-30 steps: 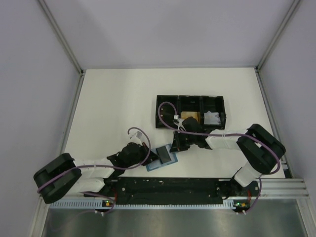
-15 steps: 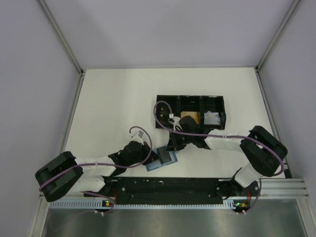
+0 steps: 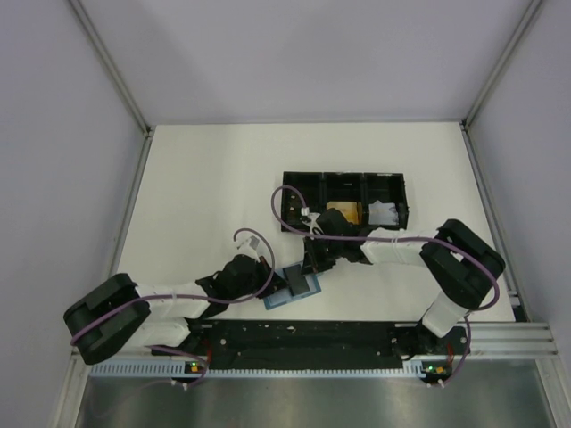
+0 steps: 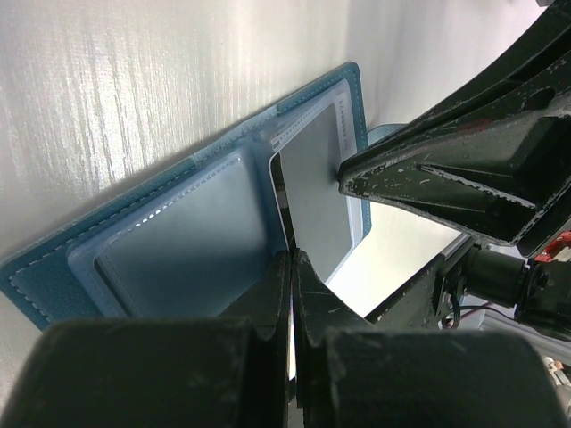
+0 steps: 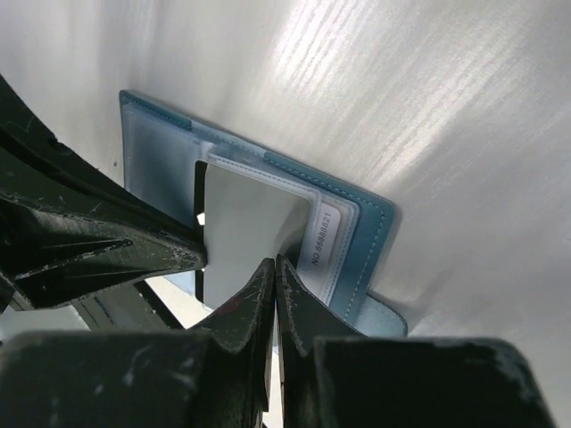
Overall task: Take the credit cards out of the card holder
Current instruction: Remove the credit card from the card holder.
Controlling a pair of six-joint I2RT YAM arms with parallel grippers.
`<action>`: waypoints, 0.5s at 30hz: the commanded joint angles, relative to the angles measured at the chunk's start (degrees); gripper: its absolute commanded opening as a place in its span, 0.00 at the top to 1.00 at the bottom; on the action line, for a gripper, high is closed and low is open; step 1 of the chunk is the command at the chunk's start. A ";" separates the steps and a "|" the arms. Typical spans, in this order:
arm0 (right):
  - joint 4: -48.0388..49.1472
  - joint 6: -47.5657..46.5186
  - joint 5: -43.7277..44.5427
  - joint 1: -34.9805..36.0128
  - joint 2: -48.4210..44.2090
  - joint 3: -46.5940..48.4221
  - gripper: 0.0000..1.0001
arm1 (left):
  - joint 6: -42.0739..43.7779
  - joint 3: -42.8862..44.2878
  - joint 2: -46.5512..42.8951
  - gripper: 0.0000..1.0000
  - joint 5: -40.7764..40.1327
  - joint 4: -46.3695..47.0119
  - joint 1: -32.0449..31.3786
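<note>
Near the middle of the surface's near edge, the card holder lies open, with a black card on its right-hand inner face. The left jaws are pressed together, tips at the card's edge by the fold. The right jaws, also pressed together, touch the card's opposite side. An orange-gold card sits in the middle compartment of the black tray.

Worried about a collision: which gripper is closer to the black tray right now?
Right. The right gripper is just on the near side of the black tray's left end; the left gripper is farther away, past the card holder.
</note>
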 commanded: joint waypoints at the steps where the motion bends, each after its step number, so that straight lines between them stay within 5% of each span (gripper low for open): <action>1: -9.22 -3.67 9.07 0.39 2.79 0.81 0.98 | 0.29 -0.88 -1.60 1.00 -1.20 0.61 0.31; 15: -13.17 -5.52 12.06 0.13 4.99 1.78 0.98 | -0.67 -3.17 -5.82 1.00 -2.00 -2.63 0.40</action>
